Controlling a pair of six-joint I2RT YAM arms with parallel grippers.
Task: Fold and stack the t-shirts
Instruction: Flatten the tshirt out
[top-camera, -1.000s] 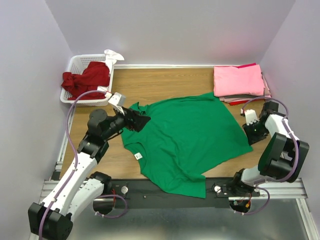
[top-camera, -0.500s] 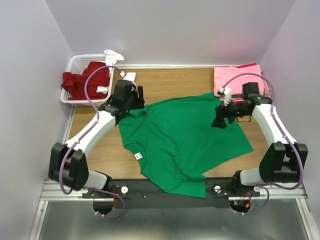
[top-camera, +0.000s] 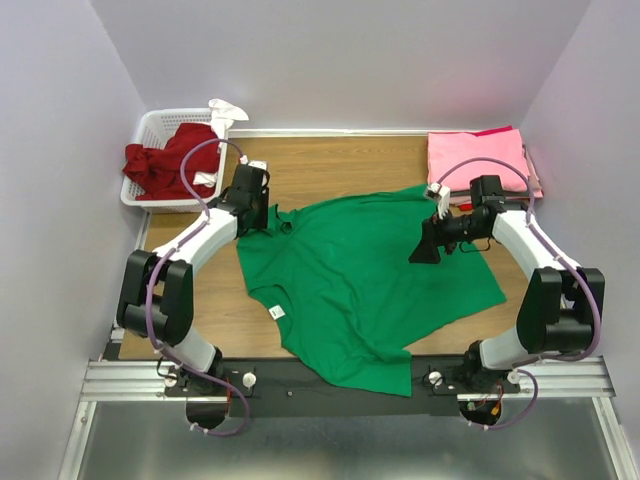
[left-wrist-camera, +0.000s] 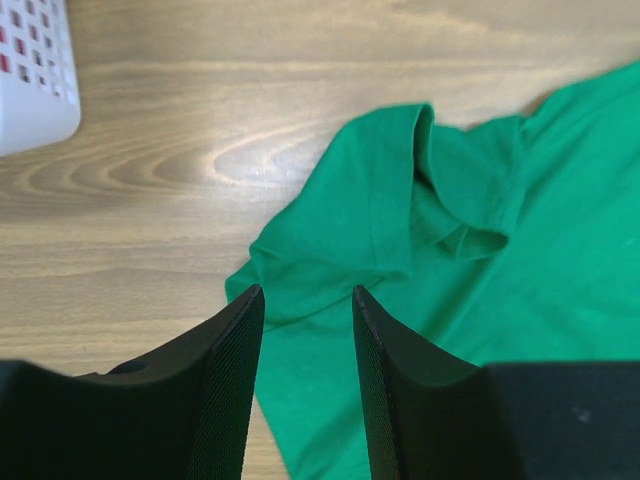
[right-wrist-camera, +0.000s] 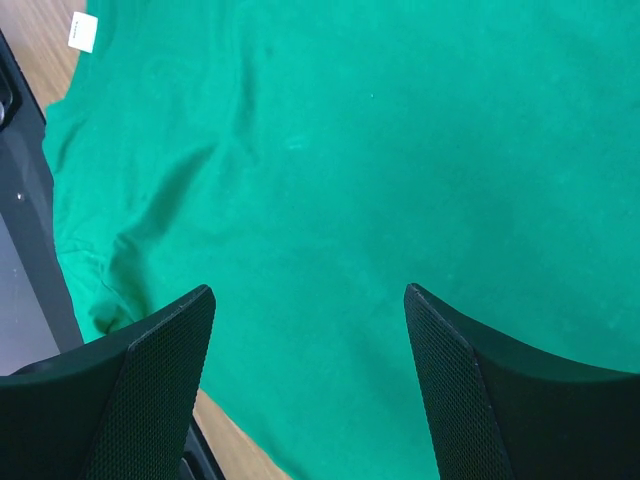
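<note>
Upper left of the overhead view: a white slotted plastic basket (top-camera: 148, 128) holds a crumpled dark red t-shirt (top-camera: 172, 158), bunched in soft folds and, it seems, waiting its turn.

Just right of it, the left gripper (top-camera: 252, 214) hangs low over the far sleeve (left-wrist-camera: 380, 210) of the green t-shirt (top-camera: 370, 275). The wrist view shows its 2 black fingers (left-wrist-camera: 225, 370) parted by a narrow gap with flat green cloth visible between them and nothing pinched. The spot suggests a grab at the rumpled sleeve hem, probably to pull it flat before folding.

Centre frame, the green shirt lies spread but skewed on the wood-grain table (top-camera: 340, 165). Its matte cotton is lightly creased, its white neck tag (top-camera: 276, 313) faces up at lower left, and its bottom edge droops over the dark rail at the near side.

Right of centre, the right gripper (top-camera: 424, 252) hovers above the shirt's body with its textured pads (right-wrist-camera: 160, 390) spread wide and holding nothing, likely poised for the opposite side.

Upper right: 1 neat stack of folded pink t-shirts (top-camera: 478, 160), square-edged, with a sliver of red beneath, marks where the finished green shirt would presumably go.
</note>
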